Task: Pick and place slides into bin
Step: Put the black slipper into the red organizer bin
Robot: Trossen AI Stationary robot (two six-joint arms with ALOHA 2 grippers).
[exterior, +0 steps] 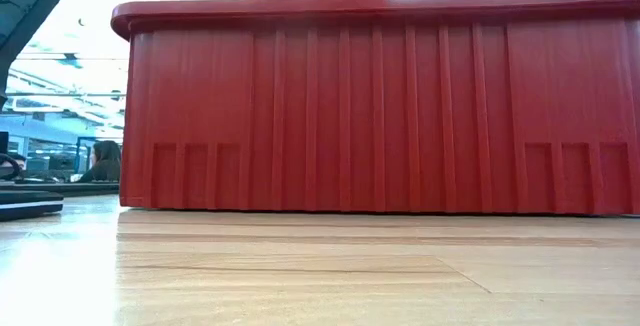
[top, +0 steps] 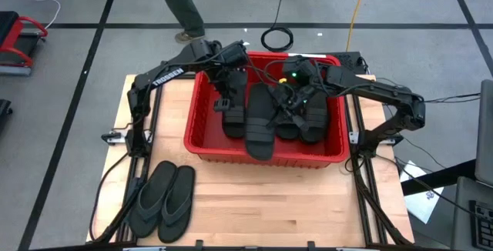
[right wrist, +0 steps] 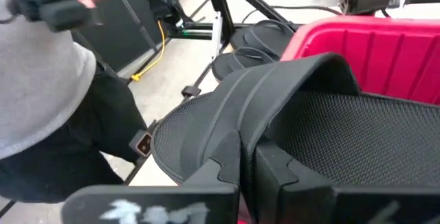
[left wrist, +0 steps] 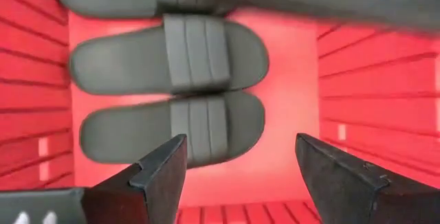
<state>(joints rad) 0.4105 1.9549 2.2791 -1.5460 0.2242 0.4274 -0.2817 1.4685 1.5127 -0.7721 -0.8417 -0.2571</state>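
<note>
High view: two flip-flops (top: 163, 199) outside the bin (top: 202, 145).

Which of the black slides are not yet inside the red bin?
The two thong-style flip-flops, lying side by side on the table's front left. All other slides are inside the bin, except the one the right gripper holds above it.

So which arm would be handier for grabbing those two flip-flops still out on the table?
Probably the left. The flip-flops lie on the table's left side, nearest its base, and the left gripper hangs open and empty over the bin. The right gripper is shut on a slide.
</note>
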